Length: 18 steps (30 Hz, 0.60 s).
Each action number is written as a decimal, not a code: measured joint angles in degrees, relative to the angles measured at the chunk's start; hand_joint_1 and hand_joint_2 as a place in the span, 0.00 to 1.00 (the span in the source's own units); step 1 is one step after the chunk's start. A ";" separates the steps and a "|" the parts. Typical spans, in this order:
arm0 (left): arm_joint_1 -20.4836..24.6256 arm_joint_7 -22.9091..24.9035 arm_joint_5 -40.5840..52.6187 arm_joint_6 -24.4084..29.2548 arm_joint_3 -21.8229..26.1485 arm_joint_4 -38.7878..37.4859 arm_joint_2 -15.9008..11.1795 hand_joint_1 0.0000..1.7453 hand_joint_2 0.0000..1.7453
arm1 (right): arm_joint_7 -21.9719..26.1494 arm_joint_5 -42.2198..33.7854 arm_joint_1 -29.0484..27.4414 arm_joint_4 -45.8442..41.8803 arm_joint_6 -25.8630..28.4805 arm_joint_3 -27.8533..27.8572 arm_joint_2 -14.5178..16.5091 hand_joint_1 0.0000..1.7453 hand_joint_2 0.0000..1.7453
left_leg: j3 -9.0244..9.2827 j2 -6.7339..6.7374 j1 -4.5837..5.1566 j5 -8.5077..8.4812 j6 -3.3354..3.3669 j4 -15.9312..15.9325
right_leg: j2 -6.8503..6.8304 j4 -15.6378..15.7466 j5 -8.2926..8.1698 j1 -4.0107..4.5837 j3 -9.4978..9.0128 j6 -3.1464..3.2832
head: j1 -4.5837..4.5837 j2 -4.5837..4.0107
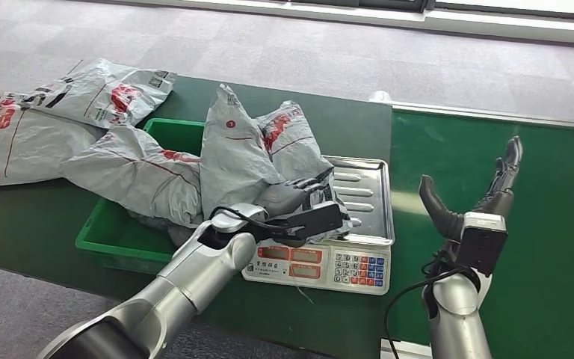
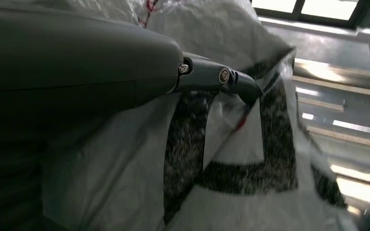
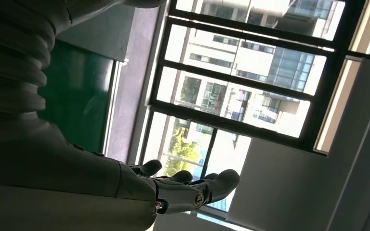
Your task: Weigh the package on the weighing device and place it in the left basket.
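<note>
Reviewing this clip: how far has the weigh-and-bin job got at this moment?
Done: the package has reached the scale, standing over its steel tray. In hand: the left robot hand grips the package's lower edge, so it is not released; whether it rests fully on the tray is unclear. Left: moving it into the green basket, which already holds other parcels. The right robot hand is open, raised, idle.
</note>
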<state>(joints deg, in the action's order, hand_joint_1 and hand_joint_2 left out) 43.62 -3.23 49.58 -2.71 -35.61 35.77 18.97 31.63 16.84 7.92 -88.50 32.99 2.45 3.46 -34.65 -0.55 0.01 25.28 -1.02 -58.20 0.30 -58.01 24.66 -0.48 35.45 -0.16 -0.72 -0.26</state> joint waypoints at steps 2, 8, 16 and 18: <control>0.22 1.31 1.23 -1.47 -2.26 -3.01 0.63 0.77 1.00 | -0.38 0.89 -0.24 0.00 -0.87 0.00 0.56 0.00 1.00 | -0.01 0.00 0.00 0.01 0.01 0.01 | 0.01 0.00 0.01 0.00 0.01 0.00 | 0.00 0.00; 2.09 3.63 1.46 -1.34 -4.32 -8.23 1.78 1.00 1.00 | -0.64 2.45 -1.05 -0.14 -2.09 0.05 1.95 0.00 1.00 | 0.14 -0.06 -0.01 0.04 0.06 0.04 | -0.09 0.00 0.12 0.01 -0.25 -0.05 | 0.00 0.00; 3.04 2.83 -0.36 2.40 -3.27 -9.53 1.93 1.00 1.00 | -1.18 3.04 -2.05 -0.96 -3.26 1.11 2.70 0.00 1.00 | 0.05 0.01 0.03 0.10 0.34 0.03 | -0.04 0.02 -0.04 -0.04 -0.47 -0.14 | 0.00 0.00; 3.01 2.07 -0.71 3.19 -2.74 -9.57 1.89 1.00 1.00 | -1.20 2.88 -2.19 -0.97 -3.52 1.37 2.70 0.00 1.00 | 0.17 0.02 0.04 -0.14 0.27 0.03 | -0.04 0.02 -0.17 -0.04 -0.37 -0.15 | 0.00 0.00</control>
<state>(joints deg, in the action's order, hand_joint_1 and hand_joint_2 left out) 46.63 -1.16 48.86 0.48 -38.35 26.20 20.86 30.43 19.72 5.73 -89.47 29.46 3.82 6.16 -34.47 -0.53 0.05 25.14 -0.75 -58.18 0.26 -57.99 24.49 -0.52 35.07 -0.31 -0.72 -0.26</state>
